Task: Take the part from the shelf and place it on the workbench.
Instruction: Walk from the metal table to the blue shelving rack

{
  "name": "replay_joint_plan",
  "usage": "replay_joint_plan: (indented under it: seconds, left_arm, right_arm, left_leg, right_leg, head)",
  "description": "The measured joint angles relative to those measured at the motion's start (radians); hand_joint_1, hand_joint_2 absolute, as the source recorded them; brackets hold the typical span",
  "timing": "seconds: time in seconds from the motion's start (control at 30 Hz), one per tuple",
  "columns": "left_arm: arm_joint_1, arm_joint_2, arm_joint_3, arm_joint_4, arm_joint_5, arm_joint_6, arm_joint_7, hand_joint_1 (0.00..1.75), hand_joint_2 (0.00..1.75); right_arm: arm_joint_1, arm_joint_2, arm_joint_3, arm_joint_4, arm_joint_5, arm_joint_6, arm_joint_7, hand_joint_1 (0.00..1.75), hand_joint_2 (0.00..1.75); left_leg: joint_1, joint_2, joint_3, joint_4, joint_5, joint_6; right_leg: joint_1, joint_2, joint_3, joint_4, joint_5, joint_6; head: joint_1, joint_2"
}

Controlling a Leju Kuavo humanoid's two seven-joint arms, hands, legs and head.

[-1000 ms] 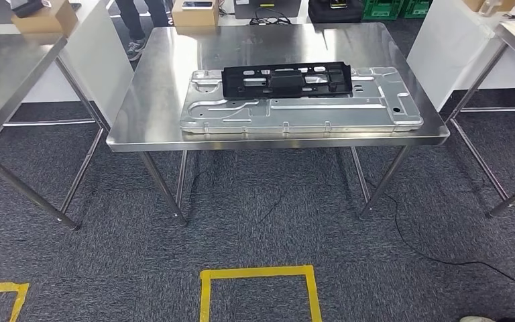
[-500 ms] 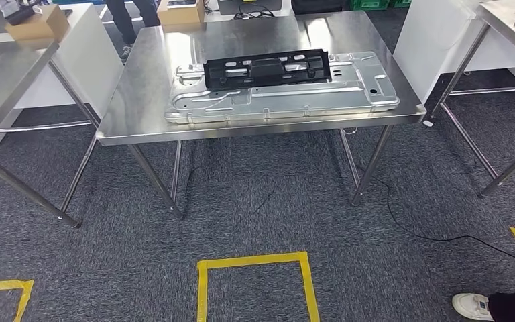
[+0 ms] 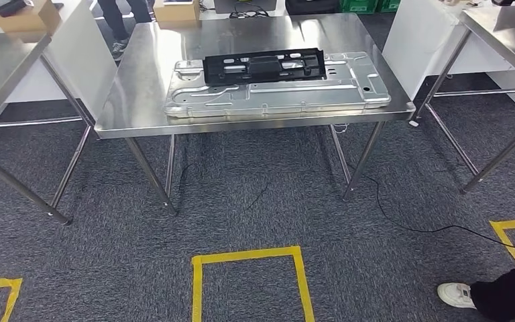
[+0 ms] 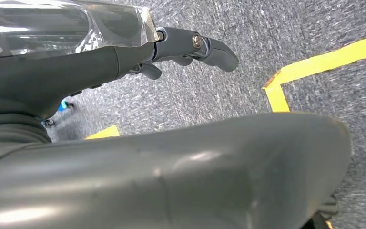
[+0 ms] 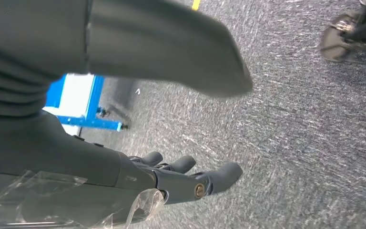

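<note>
Workbench [image 3: 141, 80] top was mostly taken by a silver panel [image 3: 275, 97] w/ a black part [image 3: 263, 66] on its far half. Bare steel lay at both ends & behind. Side tables [image 3: 0, 74] flanked it; a person's shoe [image 3: 454, 294] stood on the carpet nr right.

The floor is dark grey carpet [image 3: 255, 201] with yellow tape squares [image 3: 248, 256] marked on it. A black cable [image 3: 429, 231] lies on the carpet. A stainless steel surface [image 3: 141, 74] stands on thin metal legs, between two other steel tables [image 3: 0, 74]. Behind are white panels [image 3: 416, 40], cardboard boxes [image 3: 174, 10] and green crates [image 3: 359, 5].
</note>
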Motion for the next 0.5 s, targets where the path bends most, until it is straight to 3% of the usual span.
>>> replay_joint_plan:
  seconds: [0.03, 0.07, 0.13, 0.2, 0.27, 0.33, 0.37, 0.43, 0.47, 0.5]
  left_arm:
    - [0.001, 0.000, -0.001, 0.000, 0.001, 0.001, 0.000, 0.00, 0.00]
    - [0.001, -0.001, -0.001, 0.000, 0.002, 0.001, 0.000, 0.00, 0.00]
    - [0.000, -0.001, -0.001, 0.000, 0.003, 0.002, 0.000, 0.00, 0.00]
    - [0.000, -0.002, -0.002, 0.000, 0.003, 0.003, -0.001, 0.00, 0.00]
    - [-0.001, -0.001, -0.002, 0.000, 0.003, 0.004, -0.002, 0.00, 0.00]
    - [-0.002, -0.001, -0.002, 0.000, 0.003, 0.005, -0.004, 0.00, 0.00]
    - [-0.002, 0.000, -0.003, -0.001, 0.004, 0.005, -0.004, 0.00, 0.00]
    - [0.000, -0.001, -0.004, -0.001, 0.008, 0.005, -0.004, 0.00, 0.00]
    - [0.001, -0.001, -0.004, -0.001, 0.010, 0.005, -0.003, 0.00, 0.00]
    - [0.003, -0.001, -0.006, -0.001, 0.011, 0.005, -0.002, 0.00, 0.00]
  right_arm:
    - [0.000, 0.000, 0.000, 0.003, -0.002, -0.002, -0.002, 0.00, 0.00]
    - [0.000, 0.000, 0.000, 0.006, -0.005, -0.003, -0.003, 0.00, 0.00]
    - [-0.002, 0.001, 0.000, 0.011, -0.007, -0.007, -0.004, 0.00, 0.00]
    - [-0.004, 0.002, 0.000, 0.013, -0.010, -0.009, -0.005, 0.00, 0.00]
    - [-0.003, 0.004, -0.001, 0.016, -0.013, -0.009, -0.006, 0.00, 0.00]
    - [-0.002, 0.007, -0.002, 0.020, -0.016, -0.010, -0.005, 0.00, 0.00]
    - [-0.003, 0.009, -0.002, 0.022, -0.017, -0.010, -0.005, 0.00, 0.00]
    - [-0.005, 0.010, -0.002, 0.024, -0.022, -0.011, -0.003, 0.00, 0.00]
    - [-0.005, 0.011, -0.002, 0.024, -0.024, -0.011, -0.002, 0.00, 0.00]
    - [-0.005, 0.011, -0.002, 0.025, -0.026, -0.012, -0.001, 0.00, 0.00]
  left_leg:
    - [0.000, 0.007, -0.005, 0.005, 0.000, -0.001]
    - [0.001, 0.014, -0.008, 0.012, -0.001, -0.003]
    - [0.000, 0.029, -0.015, 0.027, -0.007, -0.010]
    - [-0.005, 0.044, -0.019, 0.039, -0.013, -0.019]
    - [-0.006, 0.062, -0.020, 0.043, -0.017, -0.027]
    - [-0.002, 0.048, -0.031, 0.074, -0.043, -0.041]
    - [0.003, 0.028, -0.050, 0.120, -0.075, -0.051]
    - [0.018, -0.010, -0.113, 0.272, -0.163, -0.070]
    - [0.024, -0.016, -0.145, 0.347, -0.197, -0.075]
    - [0.028, -0.019, -0.162, 0.392, -0.211, -0.077]
  right_leg:
    - [-0.002, -0.002, 0.007, -0.008, 0.014, 0.003]
    - [-0.004, -0.008, 0.037, -0.063, 0.045, 0.006]
    - [-0.005, -0.045, 0.123, -0.223, 0.109, 0.008]
    - [-0.005, -0.071, 0.167, -0.312, 0.138, -0.006]
    - [-0.004, -0.057, 0.165, -0.320, 0.144, -0.027]
    - [-0.008, -0.038, 0.159, -0.322, 0.152, -0.041]
    - [-0.011, -0.028, 0.154, -0.322, 0.158, -0.046]
    - [-0.011, -0.009, 0.141, -0.322, 0.167, -0.052]
    - [-0.011, 0.003, 0.134, -0.322, 0.171, -0.052]
    - [-0.011, 0.015, 0.130, -0.321, 0.175, -0.051]
  head:
    - [0.000, 0.000]
    - [0.000, 0.000]
    - [0.000, 0.000]
    - [-0.001, 0.000]
    - [-0.001, 0.000]
    - [-0.001, 0.000]
    - [-0.001, 0.000]
    - [-0.001, 0.000]
    - [-0.001, 0.000]
    - [-0.001, 0.000]
